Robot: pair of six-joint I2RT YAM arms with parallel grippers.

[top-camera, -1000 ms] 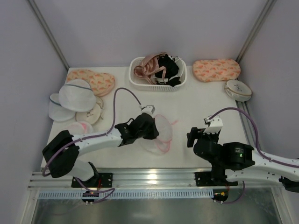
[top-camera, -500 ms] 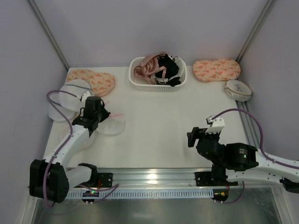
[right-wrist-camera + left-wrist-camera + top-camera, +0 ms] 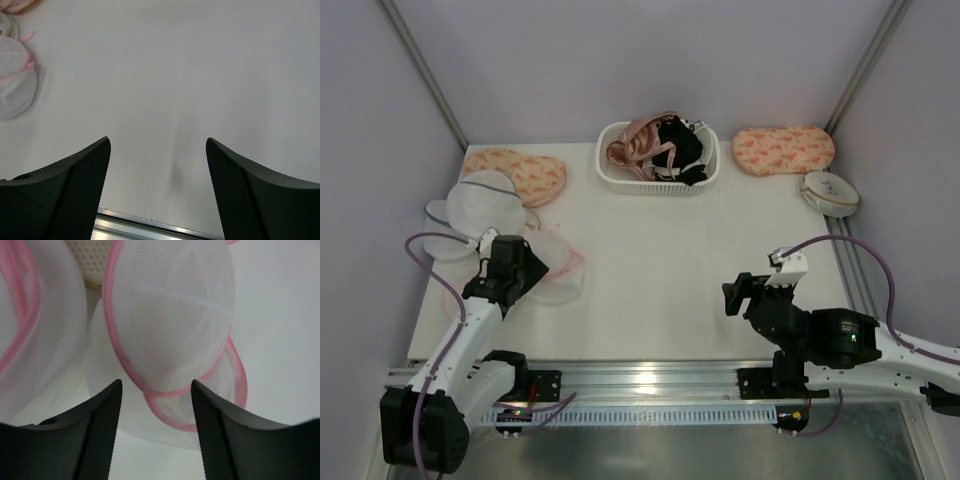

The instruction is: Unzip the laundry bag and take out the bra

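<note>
White bench point(image 3: 650, 250), pale lilac walls point(image 3: 650, 60). The laundry bag point(image 3: 558, 268) lies at nine o'clock, just beyond the left gripper point(image 3: 156, 390), jaws released. More mesh bags point(image 3: 480, 205) crowd behind it. The right gripper point(image 3: 157, 145) hangs at four o'clock, jaws spread. The bra point(image 3: 632, 143) sits in the basket point(image 3: 620, 178) at twelve, beside a black garment point(image 3: 677, 145).

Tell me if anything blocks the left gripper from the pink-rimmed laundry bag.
Nothing visible does. In the left wrist view the laundry bag lies directly ahead of the open left gripper, with nothing between them.
</note>
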